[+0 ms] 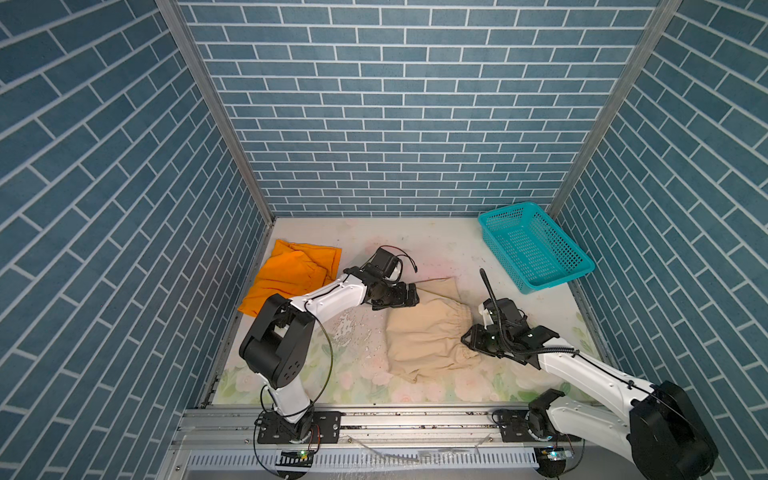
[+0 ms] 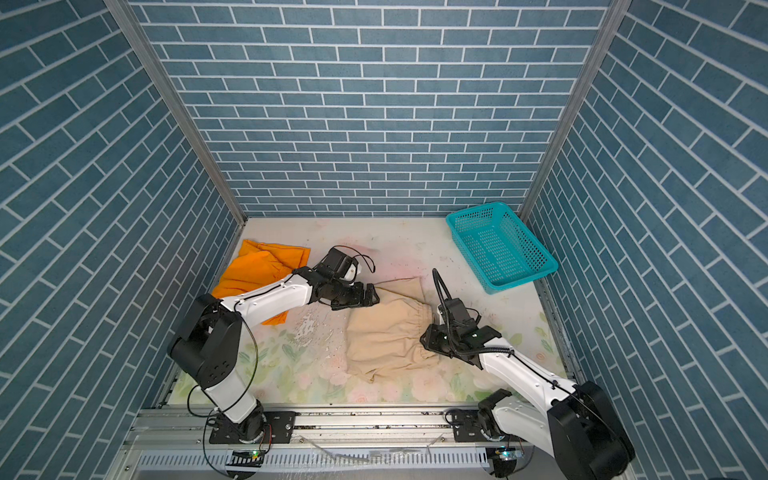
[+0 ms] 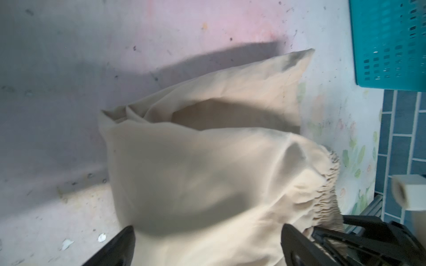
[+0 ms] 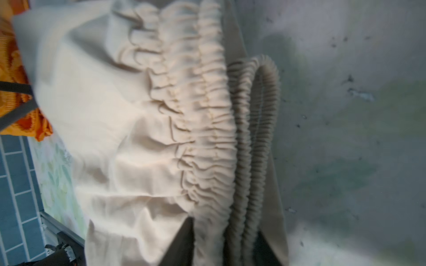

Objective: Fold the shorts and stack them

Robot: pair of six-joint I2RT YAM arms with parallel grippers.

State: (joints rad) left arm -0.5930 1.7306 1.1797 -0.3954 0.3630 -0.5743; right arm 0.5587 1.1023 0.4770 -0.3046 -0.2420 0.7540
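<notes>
1. Centred on the floral surface [image 1: 449, 249], pale beige cloth shorts [image 1: 424, 332] lie half-folded; bright orange cloth shorts [image 1: 286, 274] lie far left.
2. Wide apart, left fingers [image 3: 115, 248] straddle beige cloth.
3. The right wrist view shows the gathered waistband [image 4: 207, 115] between right fingers [image 4: 182, 241]; grip unclear.

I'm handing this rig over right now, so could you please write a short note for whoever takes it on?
Left end effector: open, over the beige shorts.
Right end effector: astride their waistband, grip unclear.
Beige shorts lie in the middle, partly folded; orange shorts lie rumpled at back left, apart.
Done: no stack yet.
Left: finish folding both, then stack.
</notes>
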